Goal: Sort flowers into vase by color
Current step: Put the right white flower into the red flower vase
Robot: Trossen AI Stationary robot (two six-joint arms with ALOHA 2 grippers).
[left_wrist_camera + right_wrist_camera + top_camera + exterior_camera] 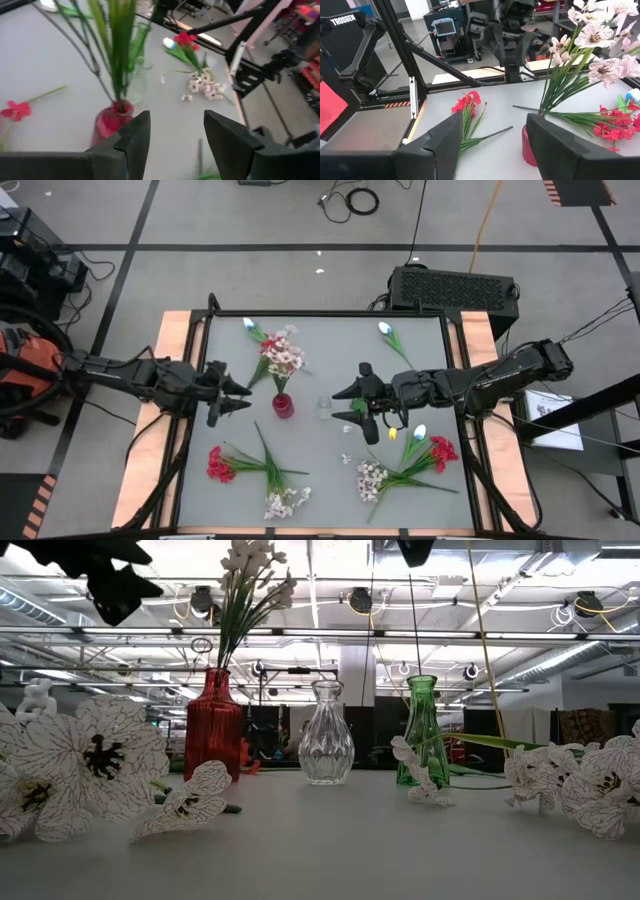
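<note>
A red vase point(283, 406) near the table's middle holds a pinkish-white sprig point(283, 355). A clear vase point(326, 735) and a green vase point(422, 730) stand to its right. My left gripper point(243, 394) hovers open just left of the red vase point(111, 122), with nothing between its fingers. My right gripper point(340, 402) hovers open by the clear and green vases, also holding nothing point(492, 125). Loose flowers lie flat on the table: a red sprig point(218, 463), a pinkish-white sprig point(286, 500), two white buds point(248, 325) point(385, 330), and a mixed bunch point(405, 465) at the near right.
Wooden strips point(170, 410) run along the table's left and right sides. A black box point(455, 288) stands behind the far edge. Bare tabletop lies between the vases and the near flowers point(320, 460). Beyond the table are stands and equipment.
</note>
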